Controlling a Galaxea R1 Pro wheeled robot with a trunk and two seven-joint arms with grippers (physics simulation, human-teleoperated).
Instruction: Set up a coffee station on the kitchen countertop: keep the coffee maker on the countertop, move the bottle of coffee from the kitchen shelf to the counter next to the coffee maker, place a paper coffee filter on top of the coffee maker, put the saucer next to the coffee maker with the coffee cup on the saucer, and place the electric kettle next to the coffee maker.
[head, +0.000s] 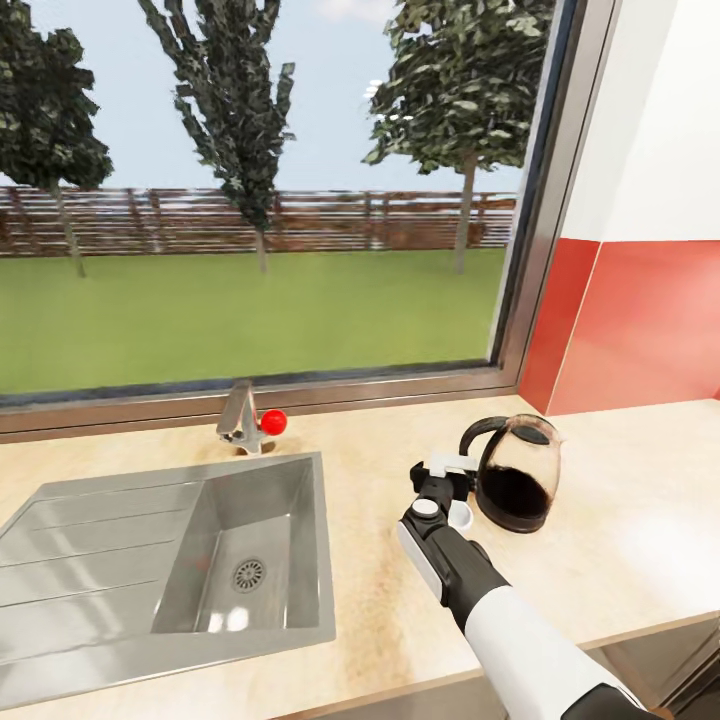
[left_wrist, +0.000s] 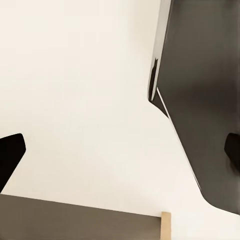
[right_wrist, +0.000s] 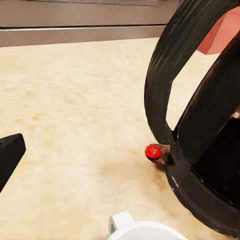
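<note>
The electric kettle (head: 515, 480), clear glass with a black lid, handle and base, stands on the kitchen countertop (head: 380, 620) at the right. My right gripper (head: 450, 468) is open just beside the kettle's handle, and one fingertip (right_wrist: 7, 157) shows. Close up, the kettle (right_wrist: 210, 140) has a small red spot (right_wrist: 154, 151). The white coffee cup (right_wrist: 142, 231) with its small handle sits right under the gripper, next to the kettle's base (head: 463, 516). I cannot tell whether a saucer lies beneath it. My left gripper (left_wrist: 120, 150) is open over a pale surface. The coffee maker, bottle, filter and shelf are out of view.
A steel sink (head: 170, 560) is set into the counter at the left, with a tap (head: 238, 412) and a red knob (head: 273, 421) behind it. A large window runs along the back. The red backsplash (head: 640, 320) rises at the right. The counter's front edge runs well in front of the kettle.
</note>
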